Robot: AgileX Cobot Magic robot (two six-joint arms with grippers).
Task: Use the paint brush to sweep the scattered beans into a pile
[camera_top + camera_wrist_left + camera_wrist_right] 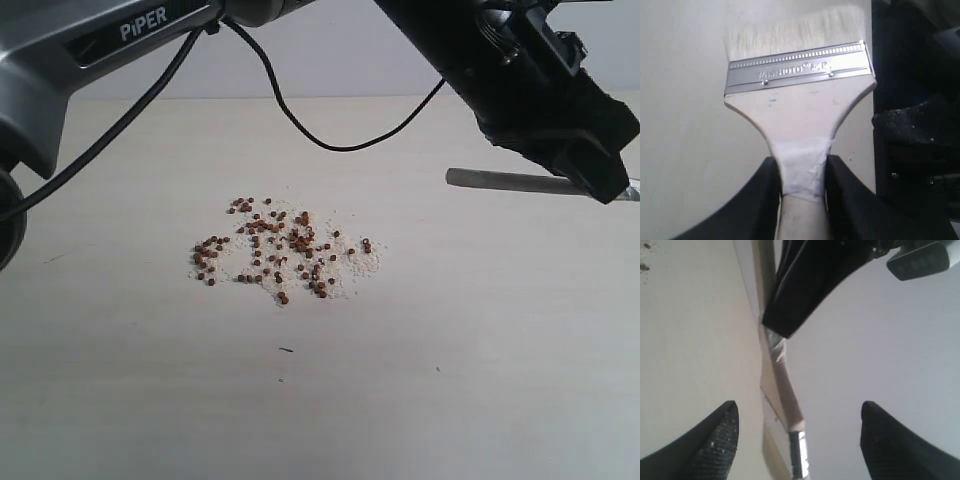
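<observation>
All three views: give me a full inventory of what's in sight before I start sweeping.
beans: dozens, reddish-brown, scattered mid-table
crumbs: many, off-white, among the beans
specks: three, dark, nearer the camera than the beans
brush: one, pale wood with cream bristles, right of the beans
table: one, beige, under everything
cable: one, black, hanging at the top of the exterior view
left tool: one, black, shut on the brush handle
right tool: one, black, open, facing the brush

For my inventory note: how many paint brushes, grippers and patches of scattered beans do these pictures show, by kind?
paint brush: 1
grippers: 2, left gripper and right gripper
patch of scattered beans: 1
Total: 4
</observation>
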